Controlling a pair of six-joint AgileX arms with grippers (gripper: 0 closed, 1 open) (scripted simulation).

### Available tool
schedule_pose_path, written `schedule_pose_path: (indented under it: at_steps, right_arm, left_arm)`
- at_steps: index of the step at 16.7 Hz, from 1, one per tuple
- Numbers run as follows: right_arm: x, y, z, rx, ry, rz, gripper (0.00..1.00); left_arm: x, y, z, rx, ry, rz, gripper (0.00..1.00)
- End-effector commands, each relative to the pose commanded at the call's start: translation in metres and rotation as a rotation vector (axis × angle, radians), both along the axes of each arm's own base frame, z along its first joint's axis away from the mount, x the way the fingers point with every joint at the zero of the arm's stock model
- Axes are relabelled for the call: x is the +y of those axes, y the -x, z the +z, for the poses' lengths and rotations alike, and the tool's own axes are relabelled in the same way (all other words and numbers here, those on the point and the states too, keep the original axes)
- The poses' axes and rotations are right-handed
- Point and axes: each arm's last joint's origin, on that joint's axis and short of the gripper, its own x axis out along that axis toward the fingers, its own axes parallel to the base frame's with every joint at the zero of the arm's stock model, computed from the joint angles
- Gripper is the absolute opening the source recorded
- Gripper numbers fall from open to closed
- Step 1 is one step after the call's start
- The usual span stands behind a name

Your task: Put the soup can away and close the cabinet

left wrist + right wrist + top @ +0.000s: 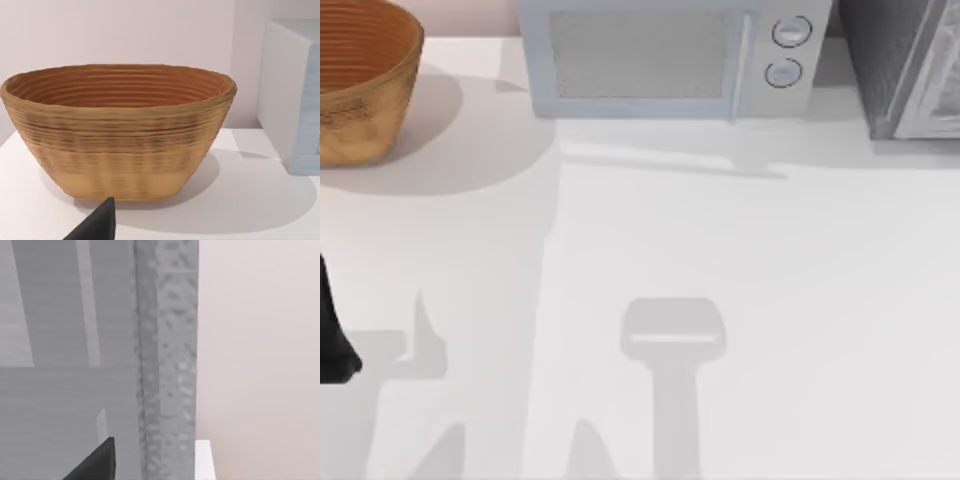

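At the desk's (740,300) far right corner, the cabinet (890,70) is faced closely by the right claw (92,462), presumably for closing its door (65,365). Neither claw's opening can be told. The soup can is judged already stowed.

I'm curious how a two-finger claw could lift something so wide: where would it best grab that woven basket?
Probably at the rim of the woven basket, coming from above with one finger inside and one outside the thin wall. Its body flares wide toward the open top, likely too broad to span. It stands upright at the table's back left, nearest the left arm.
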Motion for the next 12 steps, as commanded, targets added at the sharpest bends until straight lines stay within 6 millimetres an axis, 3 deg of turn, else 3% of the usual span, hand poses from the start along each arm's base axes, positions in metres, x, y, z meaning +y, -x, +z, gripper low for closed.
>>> schedule_pose_path:
  at_steps: [6, 12]
  right_arm:
    - [-0.006, -0.005, 0.062, 0.006, -0.010, 0.007, 1.00]
    - [0.001, 0.003, 0.127, 0.007, -0.013, -0.010, 1.00]
  left_arm:
    - [0.000, 0.000, 0.000, 0.000, 0.000, 0.000, 1.00]
    - [0.000, 0.000, 0.000, 0.000, 0.000, 0.000, 1.00]
